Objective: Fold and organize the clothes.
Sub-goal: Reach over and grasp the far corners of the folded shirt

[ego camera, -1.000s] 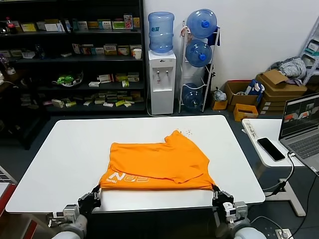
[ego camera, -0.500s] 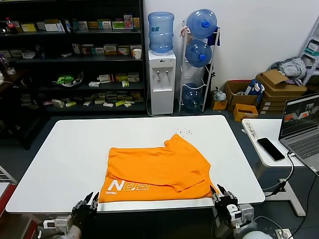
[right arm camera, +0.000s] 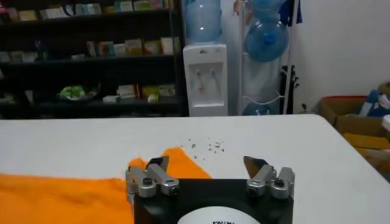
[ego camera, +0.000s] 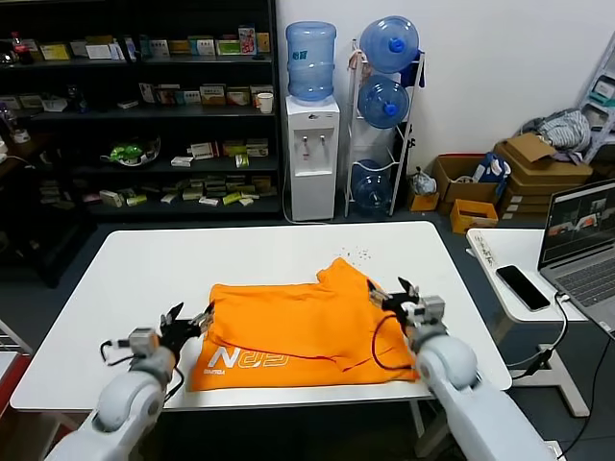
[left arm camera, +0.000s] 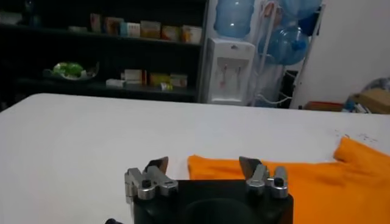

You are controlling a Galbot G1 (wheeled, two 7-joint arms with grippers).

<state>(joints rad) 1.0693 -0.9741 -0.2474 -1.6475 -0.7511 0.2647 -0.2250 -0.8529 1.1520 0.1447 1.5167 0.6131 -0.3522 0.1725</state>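
Looking past the table [ego camera: 144,279], you have a dispenser [ego camera: 313,154] carrying one blue water bottle [ego camera: 310,61], a rack [ego camera: 384,115] beside it holding three more, and open cardboard boxes [ego camera: 461,182] on the floor to the far right. Your orange T-shirt [ego camera: 303,322] lies folded near the table's front edge, lettering on its near-left part. Your left gripper [ego camera: 185,325] hovers at the shirt's left edge with fingers spread wide, holding nothing. Your right gripper [ego camera: 396,296] sits over the right edge, also wide and empty.
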